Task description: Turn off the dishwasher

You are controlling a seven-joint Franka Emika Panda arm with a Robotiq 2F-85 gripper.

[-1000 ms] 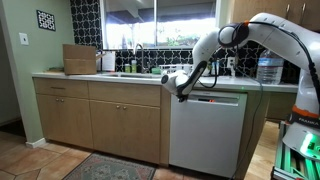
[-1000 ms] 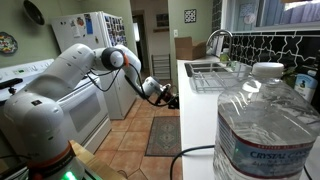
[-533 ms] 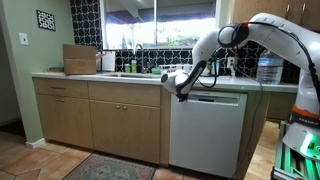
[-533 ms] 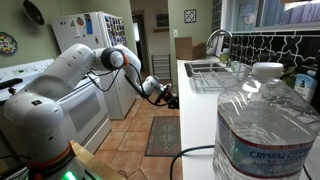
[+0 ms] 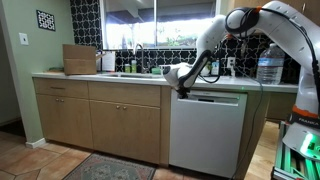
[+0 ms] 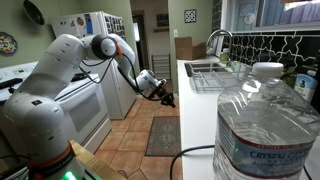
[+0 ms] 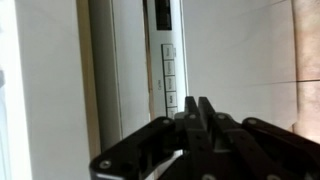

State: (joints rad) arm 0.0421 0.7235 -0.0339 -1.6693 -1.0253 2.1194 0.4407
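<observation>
Up at dishwasher (image 5: 208, 132) top-left corner, approx 11 o'clock on its front, hand (image 5: 181, 84) hovers, fingers pressed together in wrist view. Buttons (image 7: 168, 72) blurred, labels unreadable; contact w/ panel: can't tell.

Home kitchen, tan wooden cabinets (image 5: 100, 122), sink faucet (image 5: 138, 56) below window (image 5: 160, 22), white fridge (image 6: 100, 22), stove (image 6: 92, 108)

Daylight fills the window (image 5: 150, 25) at upper centre, above tan wooden cabinets (image 5: 95, 120) at lower left. A green wall (image 5: 14, 75) stands far left. In an exterior view, a tiled floor (image 6: 130, 140) carries a rug (image 6: 163, 135), with a white fridge (image 6: 90, 22) at upper centre-left.
</observation>
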